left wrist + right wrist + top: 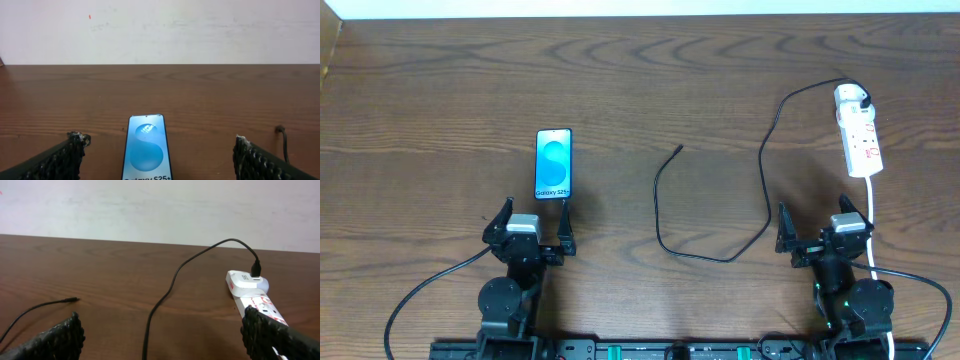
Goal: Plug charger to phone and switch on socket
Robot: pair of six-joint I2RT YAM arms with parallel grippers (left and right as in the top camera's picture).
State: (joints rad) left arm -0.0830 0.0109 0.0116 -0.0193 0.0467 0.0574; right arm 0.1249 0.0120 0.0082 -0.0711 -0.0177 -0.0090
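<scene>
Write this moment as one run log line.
left claw: open, empty | right claw: open, empty | phone: flat, unplugged | charger: one end at socket, other end free

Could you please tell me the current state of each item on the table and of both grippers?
phone: lying flat, screen lit, nothing plugged in.
charger: adapter in the power strip, free plug end loose on the table, apart from the phone.
power strip: flat on the table, switch position too small to tell.
left gripper: open, empty.
right gripper: open, empty.
</scene>
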